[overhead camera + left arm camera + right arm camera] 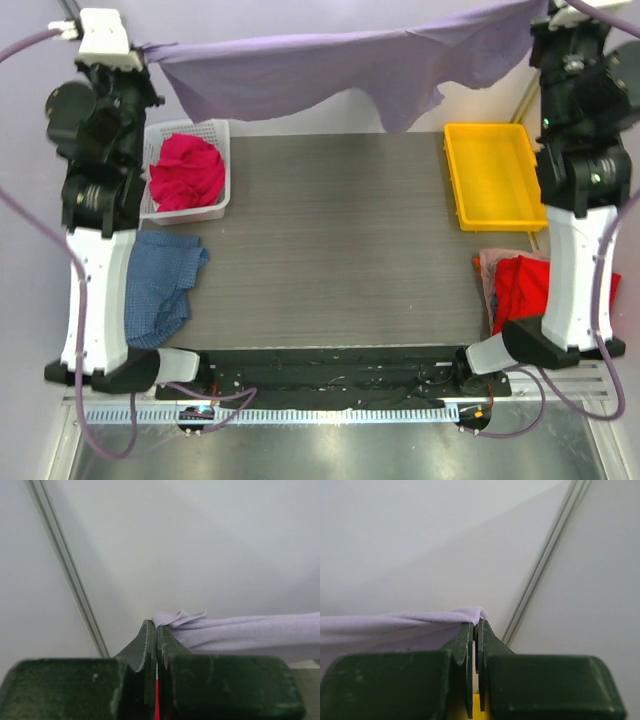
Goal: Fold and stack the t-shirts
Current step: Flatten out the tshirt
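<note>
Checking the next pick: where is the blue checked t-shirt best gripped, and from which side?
Pinch the blue checked t-shirt at the flap toward the table's middle, from above: it lies crumpled flat, and the left arm covers its outer side.

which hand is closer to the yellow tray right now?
Right. The right hand grips the lavender t-shirt just beyond the yellow tray, at its far right corner; the left hand grips the other end across the table, by the white basket.
</note>
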Tool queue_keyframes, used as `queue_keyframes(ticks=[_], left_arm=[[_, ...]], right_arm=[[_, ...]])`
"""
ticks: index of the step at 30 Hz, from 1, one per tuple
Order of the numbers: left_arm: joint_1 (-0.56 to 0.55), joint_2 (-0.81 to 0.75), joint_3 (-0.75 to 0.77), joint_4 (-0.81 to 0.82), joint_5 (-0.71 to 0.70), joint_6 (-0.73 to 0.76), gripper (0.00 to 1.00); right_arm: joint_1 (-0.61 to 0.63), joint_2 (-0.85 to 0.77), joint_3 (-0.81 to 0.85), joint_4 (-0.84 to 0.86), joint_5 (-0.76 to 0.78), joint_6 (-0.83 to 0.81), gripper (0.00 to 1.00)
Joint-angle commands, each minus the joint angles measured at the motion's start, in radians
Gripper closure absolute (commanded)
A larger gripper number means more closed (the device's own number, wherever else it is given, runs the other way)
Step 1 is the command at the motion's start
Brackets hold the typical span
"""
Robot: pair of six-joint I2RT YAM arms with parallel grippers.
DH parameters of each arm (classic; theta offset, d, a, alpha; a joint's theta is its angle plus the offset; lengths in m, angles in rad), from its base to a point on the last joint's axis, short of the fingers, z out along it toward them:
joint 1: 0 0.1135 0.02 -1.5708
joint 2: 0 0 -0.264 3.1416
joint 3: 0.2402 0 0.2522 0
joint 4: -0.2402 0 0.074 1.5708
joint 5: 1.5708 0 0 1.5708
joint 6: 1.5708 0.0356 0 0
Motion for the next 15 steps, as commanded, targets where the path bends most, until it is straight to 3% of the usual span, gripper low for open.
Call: queue_keyframes(ticks=[1, 7, 15], left_arm=[[0.004, -0.211, -0.19, 0.028, 0.015, 0.028, 1.0], [0.004, -0.388, -0.342, -0.039, 0.036, 0.048, 1.0], [0.004, -0.454, -0.33, -0.062, 0.018, 0.035, 1.0]], right_arm=[[-0.008, -0.18, -0.096, -0.011, 0.017, 0.036, 0.99], [-0.008, -0.37, -0.243, -0.126, 0.006, 0.087, 0.99], [-0.008, -0.459, -0.287, -0.175, 0.023, 0.092, 0.99]])
